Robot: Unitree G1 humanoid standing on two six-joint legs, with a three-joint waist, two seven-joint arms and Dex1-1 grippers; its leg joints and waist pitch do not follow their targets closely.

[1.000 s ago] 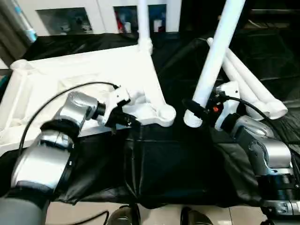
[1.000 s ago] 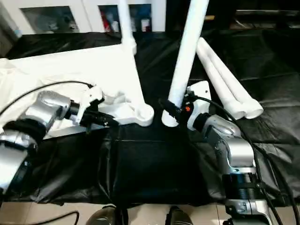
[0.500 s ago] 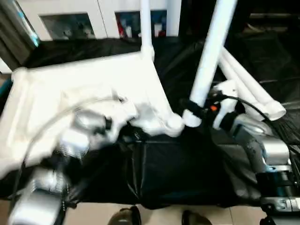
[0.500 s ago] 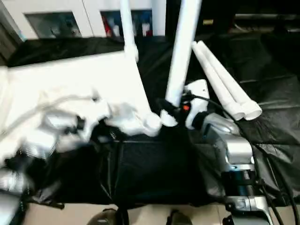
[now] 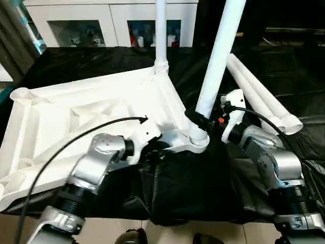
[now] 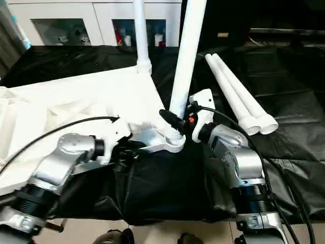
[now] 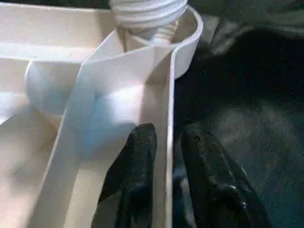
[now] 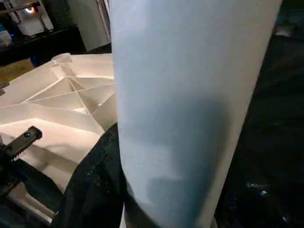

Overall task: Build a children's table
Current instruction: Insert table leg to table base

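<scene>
The children's table top (image 5: 76, 117) lies upside down on black cloth, ribs up. One white leg (image 5: 161, 35) stands upright in its far corner socket. My right gripper (image 5: 202, 119) is shut on a second leg (image 5: 219, 56) and holds it nearly upright. That leg's threaded end (image 7: 148, 9) sits at the near right corner socket (image 5: 197, 142). My left gripper (image 7: 168, 156) is at the top's near rim, just left of that socket. Its black fingers (image 7: 135, 161) stand on either side of the thin rim wall, slightly apart from it.
Two loose white legs (image 5: 264, 96) lie side by side on the cloth at the right. A white glass-door cabinet (image 5: 76, 25) stands behind the table. The cloth's front edge hangs over the floor near my feet (image 5: 129, 238).
The corner socket and the held leg's threaded end were apart; now they meet. My left arm has shifted right together with the table top and its fingers have loosened. The camera has also moved.
</scene>
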